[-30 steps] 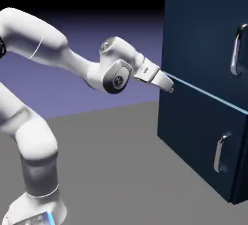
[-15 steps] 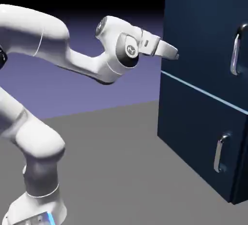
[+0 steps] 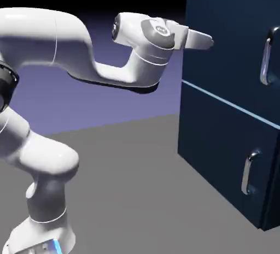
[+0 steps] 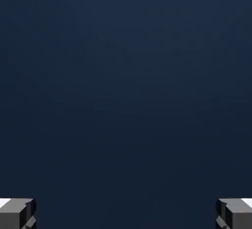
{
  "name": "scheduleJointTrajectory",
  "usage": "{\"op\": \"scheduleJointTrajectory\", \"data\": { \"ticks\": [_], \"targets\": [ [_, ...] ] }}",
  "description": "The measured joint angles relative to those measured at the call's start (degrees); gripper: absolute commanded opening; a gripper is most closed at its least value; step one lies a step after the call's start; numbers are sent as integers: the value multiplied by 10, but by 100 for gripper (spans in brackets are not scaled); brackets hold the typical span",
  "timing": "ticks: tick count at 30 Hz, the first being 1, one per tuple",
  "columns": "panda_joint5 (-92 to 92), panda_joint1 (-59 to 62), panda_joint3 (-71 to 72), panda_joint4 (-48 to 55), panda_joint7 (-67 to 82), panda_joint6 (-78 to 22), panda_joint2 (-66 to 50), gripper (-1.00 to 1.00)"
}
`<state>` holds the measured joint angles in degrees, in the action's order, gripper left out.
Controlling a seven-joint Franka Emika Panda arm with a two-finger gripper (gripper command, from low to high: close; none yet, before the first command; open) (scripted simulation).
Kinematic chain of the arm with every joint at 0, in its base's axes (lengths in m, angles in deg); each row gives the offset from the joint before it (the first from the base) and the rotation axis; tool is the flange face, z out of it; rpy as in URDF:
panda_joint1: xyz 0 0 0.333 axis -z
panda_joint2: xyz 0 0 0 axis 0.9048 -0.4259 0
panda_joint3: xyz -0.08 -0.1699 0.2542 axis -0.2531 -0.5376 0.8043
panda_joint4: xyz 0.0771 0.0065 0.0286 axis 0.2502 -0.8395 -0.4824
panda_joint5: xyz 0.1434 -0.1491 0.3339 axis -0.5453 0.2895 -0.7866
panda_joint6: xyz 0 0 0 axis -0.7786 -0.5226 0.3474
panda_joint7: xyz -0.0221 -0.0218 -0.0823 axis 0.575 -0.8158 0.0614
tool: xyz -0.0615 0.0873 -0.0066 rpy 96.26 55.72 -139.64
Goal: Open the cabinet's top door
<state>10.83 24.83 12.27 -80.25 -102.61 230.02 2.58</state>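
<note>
The dark navy cabinet fills the exterior view's right. Its top door is shut and carries a curved vertical silver handle near the right edge. A pale blue seam separates it from the lower door. My gripper points level at the top door, well left of the handle and at about its height. In the hand view the door's navy panel fills the picture. My gripper is open, its grey fingertips wide apart at the bottom corners, nothing between them. The handle is out of the hand view.
The lower door has its own silver handle. The grey floor stretches between the robot's base and the cabinet. My white arm arches across the exterior view's upper left.
The hand has risen from the level of the seam to the top door's height and has moved right, closer to the cabinet, levelling out. The jaws have stayed open.
</note>
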Motion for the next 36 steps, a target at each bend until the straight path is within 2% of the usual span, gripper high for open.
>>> {"op": "scheduleJointTrajectory", "data": {
  "ticks": [26,33,34,36],
  "targets": [
    [645,-262,-281,209,-494,18,43,0],
    [641,-389,-375,298,-489,20,21,0],
    [641,-390,-376,299,-489,20,20,-100],
    [641,-390,-376,299,-489,20,20,-100]
  ]
}}
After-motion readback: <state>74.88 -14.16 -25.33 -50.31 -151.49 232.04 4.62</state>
